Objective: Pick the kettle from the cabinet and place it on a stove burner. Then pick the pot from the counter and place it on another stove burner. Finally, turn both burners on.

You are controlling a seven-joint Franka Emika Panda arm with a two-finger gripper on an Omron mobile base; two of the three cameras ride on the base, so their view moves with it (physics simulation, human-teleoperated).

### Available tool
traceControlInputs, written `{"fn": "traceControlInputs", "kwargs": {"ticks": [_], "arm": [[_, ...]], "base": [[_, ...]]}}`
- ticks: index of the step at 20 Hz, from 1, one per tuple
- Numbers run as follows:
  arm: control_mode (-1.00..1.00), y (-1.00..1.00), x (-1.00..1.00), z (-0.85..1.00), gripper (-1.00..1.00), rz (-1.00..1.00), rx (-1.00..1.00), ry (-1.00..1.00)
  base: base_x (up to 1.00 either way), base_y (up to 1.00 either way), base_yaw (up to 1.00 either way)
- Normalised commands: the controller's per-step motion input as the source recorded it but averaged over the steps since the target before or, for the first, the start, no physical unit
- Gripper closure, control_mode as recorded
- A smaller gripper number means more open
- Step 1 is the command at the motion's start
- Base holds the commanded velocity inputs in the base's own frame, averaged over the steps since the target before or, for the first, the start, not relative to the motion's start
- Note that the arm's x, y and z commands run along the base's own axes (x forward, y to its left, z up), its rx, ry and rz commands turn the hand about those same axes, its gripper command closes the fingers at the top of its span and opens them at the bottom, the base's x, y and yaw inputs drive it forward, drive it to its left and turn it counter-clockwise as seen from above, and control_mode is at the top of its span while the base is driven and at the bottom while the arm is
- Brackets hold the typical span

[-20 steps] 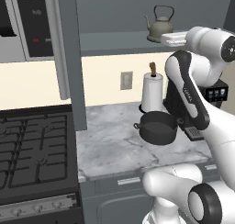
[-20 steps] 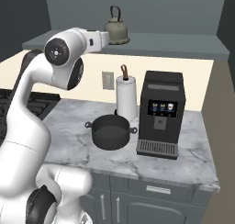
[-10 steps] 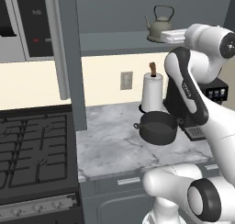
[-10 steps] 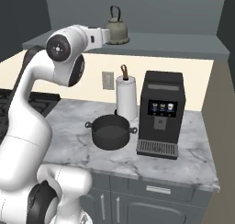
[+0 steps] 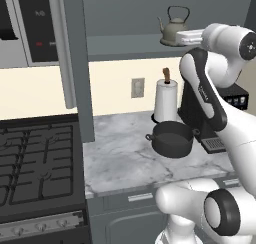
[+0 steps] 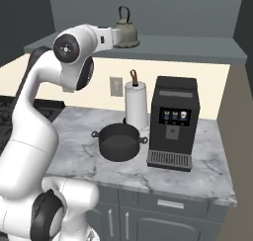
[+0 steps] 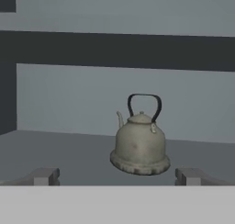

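Metal makes the small squat grey-olive kettle point(image 7: 140, 145) rigid, smooth and probably light; it is seen upright on the dark cabinet shelf point(image 7: 64, 149), just ahead of the wide-open, empty pincer point(image 7: 117, 176). Its rounded body between the fingertips point(image 7: 45, 176) is judged the surest hold, the thin arched handle being narrow and slippery.

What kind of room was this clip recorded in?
A home kitchen, rendered rather than real: a black gas cooktop beside a marble counter, a coffee machine and paper towel roll on it, and a kettle on a cabinet shelf.

Bare shelf point(image 7: 55, 149) lies between the spread hand point(image 7: 117, 176) and the kettle point(image 7: 140, 147)
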Motion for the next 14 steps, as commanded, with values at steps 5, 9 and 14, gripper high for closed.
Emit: {"fn": "traceControlInputs", "kwargs": {"ticks": [5,9,14], "arm": [[-1.00,-0.08,0.22,0.02,-1.00,0.00,0.00,0.00],[-1.00,-0.03,0.27,0.02,-1.00,0.00,0.00,0.00],[-1.00,-0.05,0.22,0.01,-1.00,0.03,0.00,0.00]], "base": [[0.00,0.00,0.00],[0.00,0.00,0.00],[0.00,0.00,0.00]]}}
